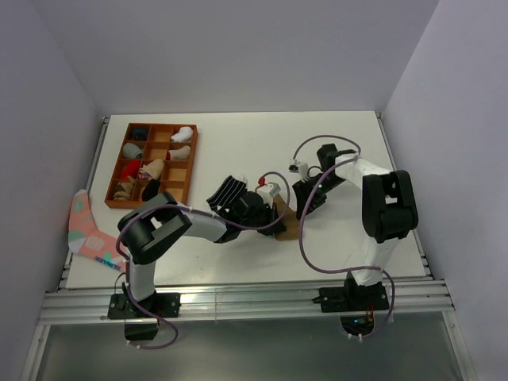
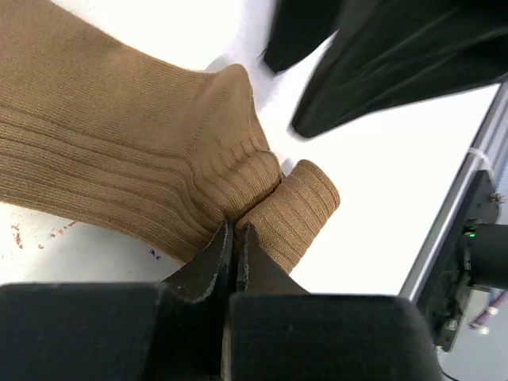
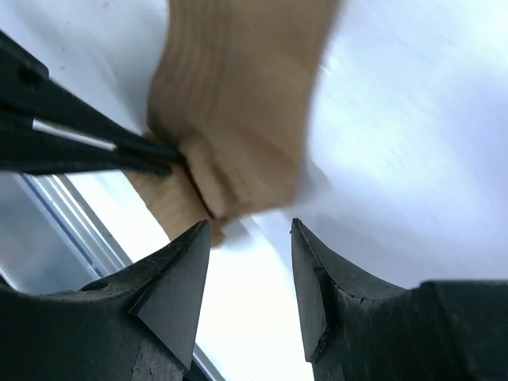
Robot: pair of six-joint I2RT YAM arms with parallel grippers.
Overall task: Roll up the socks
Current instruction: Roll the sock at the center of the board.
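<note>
The tan-brown sock [image 2: 119, 151] lies on the white table, partly folded, with its ribbed cuff curled over near my left fingertips. In the top view only a bit of the tan sock [image 1: 288, 227] shows, in front of both grippers. My left gripper [image 2: 234, 228] is shut on a fold of it. My right gripper [image 3: 250, 225] is open and empty, just above the tan sock [image 3: 238, 119], close to the left fingers [image 3: 87, 147]. The black sock with white stripes [image 1: 228, 190] lies behind the left gripper [image 1: 272, 213]. The right gripper [image 1: 306, 204] is beside the left gripper.
An orange compartment tray [image 1: 193, 159] with several sock bundles stands at the back left. A pink sock with teal patches [image 1: 83, 224] lies at the table's left edge. The metal rail [image 2: 476, 159] runs along the front edge.
</note>
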